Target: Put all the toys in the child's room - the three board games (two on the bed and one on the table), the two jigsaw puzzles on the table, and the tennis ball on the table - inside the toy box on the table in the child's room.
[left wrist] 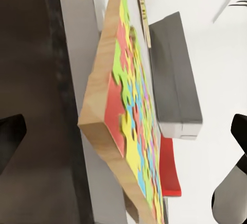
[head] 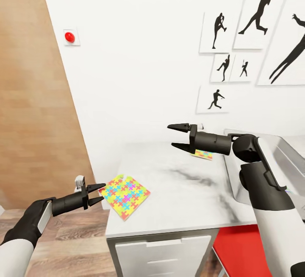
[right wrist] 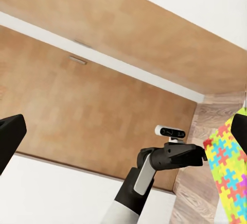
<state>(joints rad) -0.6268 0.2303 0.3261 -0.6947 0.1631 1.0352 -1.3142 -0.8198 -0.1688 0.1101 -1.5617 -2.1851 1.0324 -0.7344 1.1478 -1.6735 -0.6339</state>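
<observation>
White wall (head: 140,56), table (head: 186,200), jigsaw puzzle (head: 125,194)

Left claw (head: 96,193) spread at puzzle (head: 125,195) corner; bare tabletop (head: 182,192) beyond

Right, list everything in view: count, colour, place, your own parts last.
jigsaw puzzles: two, multicolour; near one overhanging the table's front-left corner, far one by the back edge, partly behind the right arm.
table: one, pale grey top, white drawers, against the wall.
toy box: one, grey, on the table's right side.
silhouette pictures: several, black on white, wall.
button: one, red, wall.
door: one, brown wood, left.
left gripper: black, jaws apart at the near puzzle's corner.
right gripper: black, jaws apart above the table.
</observation>
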